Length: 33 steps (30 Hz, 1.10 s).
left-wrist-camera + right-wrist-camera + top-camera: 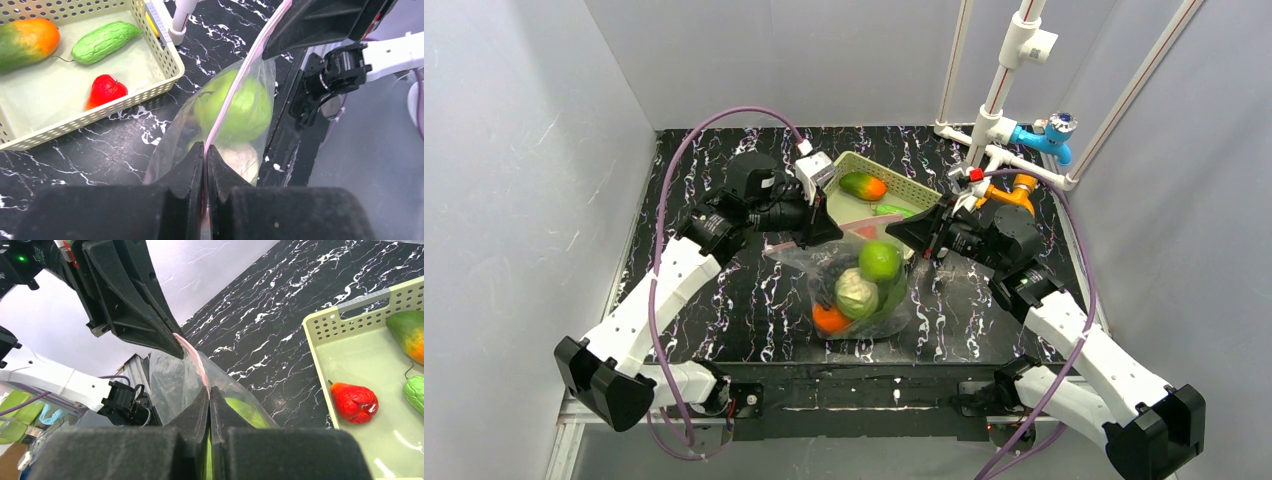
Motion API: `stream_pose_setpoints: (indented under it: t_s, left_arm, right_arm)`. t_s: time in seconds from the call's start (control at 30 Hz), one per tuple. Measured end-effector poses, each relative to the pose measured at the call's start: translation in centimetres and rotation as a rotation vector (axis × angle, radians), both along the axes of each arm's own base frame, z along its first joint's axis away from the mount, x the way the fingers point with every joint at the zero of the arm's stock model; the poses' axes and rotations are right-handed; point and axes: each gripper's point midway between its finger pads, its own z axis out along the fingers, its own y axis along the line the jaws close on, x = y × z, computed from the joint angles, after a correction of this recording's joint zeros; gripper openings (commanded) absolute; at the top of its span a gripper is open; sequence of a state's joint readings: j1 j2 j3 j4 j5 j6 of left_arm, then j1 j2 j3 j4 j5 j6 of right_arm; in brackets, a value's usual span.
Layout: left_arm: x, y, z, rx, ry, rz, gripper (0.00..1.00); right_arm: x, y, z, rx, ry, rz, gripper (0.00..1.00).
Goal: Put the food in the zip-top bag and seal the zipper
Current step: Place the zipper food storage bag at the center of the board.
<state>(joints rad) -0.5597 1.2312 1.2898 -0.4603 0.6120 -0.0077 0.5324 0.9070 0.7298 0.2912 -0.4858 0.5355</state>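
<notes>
bag (792,258) before basket (75,121); mango (863,186), cucumber (105,41) in basket

Clear zip-top bag (786,257) holds apple (880,261), cabbage (856,294), orange (829,319).

- You're working inside a plain pale grey enclosure: a left wall (524,150), a back wall (804,60) and a right wall (1184,180) close in the table on three sides
- Your table (744,330) has a black top veined with white, like marble
- At its far right corner you'll see a white pipe frame (1014,60) standing upright, with a blue fitting (1039,137) and an orange fitting (1014,190) low on it
- The light is soft and even, leaving a faint sheen on the left wall
</notes>
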Motion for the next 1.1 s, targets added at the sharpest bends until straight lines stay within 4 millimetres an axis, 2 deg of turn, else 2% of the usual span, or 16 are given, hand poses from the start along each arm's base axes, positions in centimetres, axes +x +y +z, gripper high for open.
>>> stream_pose_setpoints:
  t_s: [0.03,0.13,0.27,0.33,0.4,0.57,0.67,0.77,0.8,0.83,0.9,0.93,0.97,1.0,1.1]
  left_arm:
    - [0.1,0.1,-0.1,0.009,-0.009,0.003,0.00]
    - [0.3,1.0,-0.4,0.050,-0.040,0.032,0.00]
    - [1.3,3.5,-0.5,0.069,-0.060,0.124,0.00]
    - [2.0,4.9,-0.6,0.073,-0.056,0.174,0.00]
    - [3.2,7.2,-1.1,0.083,-0.040,0.256,0.00]
    - [6.2,14.0,-4.6,0.204,0.012,0.515,0.00]
    - [6.8,16.9,-6.7,0.263,0.043,0.616,0.00]
    - [7.4,19.3,-8.6,0.309,0.060,0.700,0.00]
    - [7.6,20.0,-9.2,0.324,0.060,0.725,0.07]
    - [7.8,20.5,-9.8,0.338,0.059,0.743,0.20]
    - [8.1,21.1,-10.6,0.364,0.059,0.759,0.61]
    - [8.4,21.3,-11.0,0.376,0.064,0.769,0.76]
    - [8.7,21.5,-11.3,0.382,0.070,0.786,0.86]
    - [8.9,21.6,-11.4,0.379,0.077,0.801,0.91]
    - [8.8,21.7,-11.2,0.345,0.121,0.855,0.97]
  right_arm:
    - [0.0,0.0,0.0,0.000,0.002,0.000,0.53]
    - [0.3,-0.2,-0.1,-0.011,-0.003,-0.026,0.83]
    - [1.2,-1.7,0.5,-0.038,-0.001,-0.142,0.96]
    - [1.6,-2.7,1.4,-0.046,-0.008,-0.205,0.98]
    - [1.8,-3.6,2.4,-0.070,-0.009,-0.257,0.98]
    - [0.8,-6.3,6.6,-0.088,-0.086,-0.356,0.98]
    - [-0.2,-7.5,7.0,-0.102,-0.108,-0.378,0.98]
    - [-0.8,-8.0,6.0,-0.140,-0.084,-0.382,0.98]
    - [-0.9,-8.2,5.6,-0.155,-0.071,-0.381,0.98]
    - [-1.1,-8.3,5.2,-0.166,-0.060,-0.382,0.98]
    - [-1.5,-8.7,4.3,-0.190,-0.033,-0.387,0.98]
    - [-1.8,-9.0,4.0,-0.199,-0.023,-0.390,0.98]
    - [-2.1,-9.2,3.8,-0.206,-0.016,-0.393,0.98]
    - [-2.5,-9.5,3.6,-0.211,-0.012,-0.395,0.98]
    - [-3.5,-10.4,3.1,-0.232,-0.006,-0.404,0.98]
